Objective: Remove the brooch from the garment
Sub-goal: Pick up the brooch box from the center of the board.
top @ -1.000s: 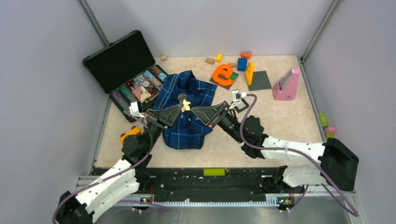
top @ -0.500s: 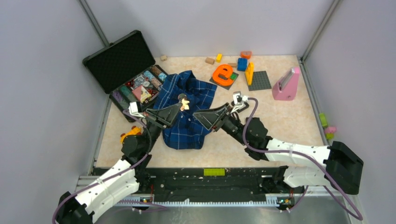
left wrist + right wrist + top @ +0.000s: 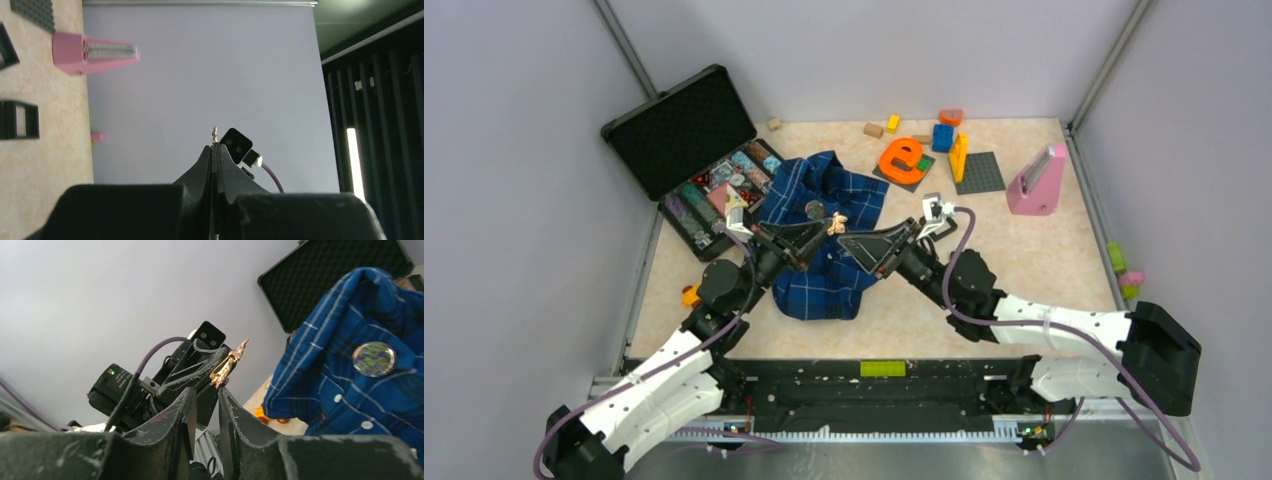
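Note:
The dark blue plaid shirt (image 3: 826, 288) lies crumpled in the middle of the table. The round silvery brooch (image 3: 814, 209) sits on its upper part; in the right wrist view it (image 3: 374, 359) lies flat on the cloth (image 3: 350, 400). My left gripper (image 3: 824, 228) hovers above the shirt, shut on a small golden ornament (image 3: 836, 222) that pokes past its tips (image 3: 214, 132) and also shows in the right wrist view (image 3: 229, 365). My right gripper (image 3: 844, 241) faces it, slightly open and empty (image 3: 205, 392), just below the ornament.
An open black case (image 3: 686, 128) full of small items stands at the back left. An orange letter e (image 3: 902, 158), a grey baseplate (image 3: 979, 172), coloured blocks and a pink wedge (image 3: 1036, 182) are at the back right. An orange toy (image 3: 690, 295) lies left of the shirt.
My left arm has shifted slightly to the right, carrying the golden ornament a little right, away from the round disc. My right gripper drew back slightly, then held still.

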Controlling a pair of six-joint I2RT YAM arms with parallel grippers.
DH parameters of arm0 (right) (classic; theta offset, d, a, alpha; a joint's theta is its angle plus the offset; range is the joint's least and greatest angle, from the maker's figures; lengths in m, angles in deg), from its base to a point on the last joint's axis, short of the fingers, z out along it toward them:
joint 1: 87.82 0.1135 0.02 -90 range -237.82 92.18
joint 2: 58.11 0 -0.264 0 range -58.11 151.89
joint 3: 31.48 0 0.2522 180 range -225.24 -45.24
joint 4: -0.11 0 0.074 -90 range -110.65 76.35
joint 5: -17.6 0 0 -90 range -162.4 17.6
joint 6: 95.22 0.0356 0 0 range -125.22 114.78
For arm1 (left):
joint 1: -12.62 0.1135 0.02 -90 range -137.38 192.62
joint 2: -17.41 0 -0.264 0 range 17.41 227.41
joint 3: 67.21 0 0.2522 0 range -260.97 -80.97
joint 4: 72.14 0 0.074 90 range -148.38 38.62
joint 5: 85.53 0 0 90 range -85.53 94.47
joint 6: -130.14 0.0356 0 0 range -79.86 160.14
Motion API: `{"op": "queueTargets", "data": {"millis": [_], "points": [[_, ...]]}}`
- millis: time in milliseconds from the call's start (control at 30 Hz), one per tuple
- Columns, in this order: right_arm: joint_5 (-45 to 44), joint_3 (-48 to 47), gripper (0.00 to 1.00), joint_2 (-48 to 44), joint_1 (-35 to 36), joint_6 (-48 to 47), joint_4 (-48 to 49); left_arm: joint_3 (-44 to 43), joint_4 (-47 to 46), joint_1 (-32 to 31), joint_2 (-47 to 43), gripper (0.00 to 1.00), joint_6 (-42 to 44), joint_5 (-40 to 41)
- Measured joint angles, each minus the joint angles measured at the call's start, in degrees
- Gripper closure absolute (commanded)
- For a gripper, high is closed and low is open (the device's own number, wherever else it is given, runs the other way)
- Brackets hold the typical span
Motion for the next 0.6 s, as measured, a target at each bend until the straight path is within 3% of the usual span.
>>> {"op": "queueTargets", "data": {"millis": [200,367,467,600], "points": [[-8.4,5.5,0.59,-5.8,0.0,2.3,-0.6,-1.9,5.3,0.2,4.1,1.0,-7.5,-4.5],[-16.0,8.3,0.53,-12.5,0.0,3.6,-4.2,-1.9,8.5,0.2,4.8,1.0,-10.0,-5.4],[-20.7,8.1,0.35,-15.9,0.0,4.6,-10.6,-2.2,9.1,0.2,5.6,1.0,-10.2,-5.7],[-25.3,5.2,0.22,-19.6,-1.6,4.8,-27.1,-2.4,9.9,0.2,6.4,1.0,-10.1,-5.8]]}}
